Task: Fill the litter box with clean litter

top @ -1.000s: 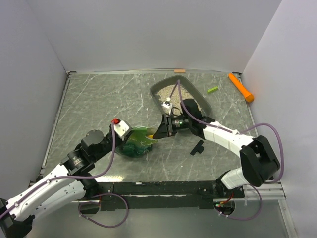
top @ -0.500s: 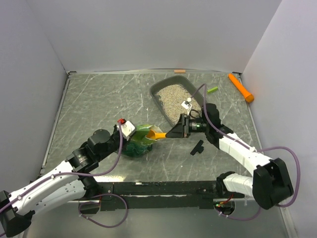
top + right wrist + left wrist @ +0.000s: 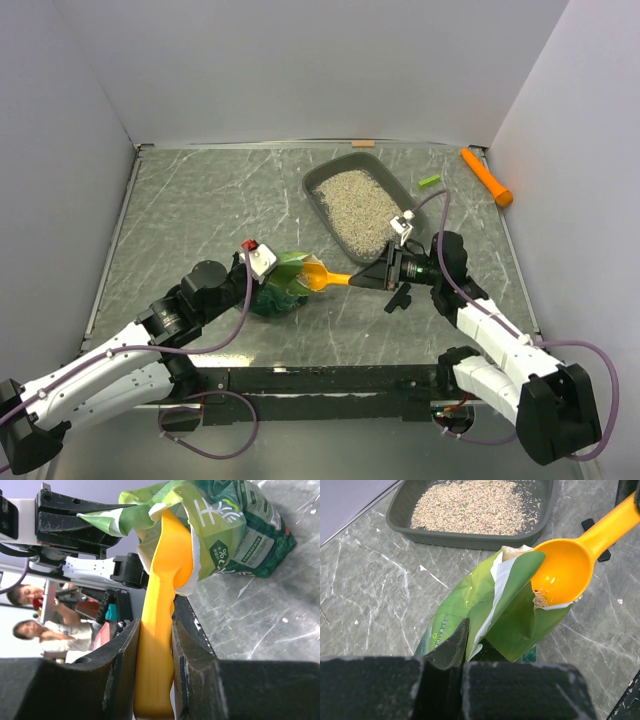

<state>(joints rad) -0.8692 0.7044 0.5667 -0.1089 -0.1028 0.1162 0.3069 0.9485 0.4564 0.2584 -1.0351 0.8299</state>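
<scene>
Right gripper (image 3: 372,278): jaws clamping tight on the handle of the orange-yellow scoop (image 3: 322,273), with no gap showing in the wrist view (image 3: 156,625). Compared with half a second ago, it is sitting slightly higher and further toward 3 o'clock. More of the handle is showing, and the arm is covering less of the litter box (image 3: 314,192).
Scoop: long axis running 9 to 3 o'clock, bowl pointing to 9 and resting in the mouth of the green bag (image 3: 278,287), carrying a few grains.
Left gripper (image 3: 262,262): pinching the bag's rim.
Litter box: lying at 1 o'clock from the bag, well apart, long axis running 11 to 5 o'clock.
Clean litter (image 3: 360,205): covering the box floor.
</scene>
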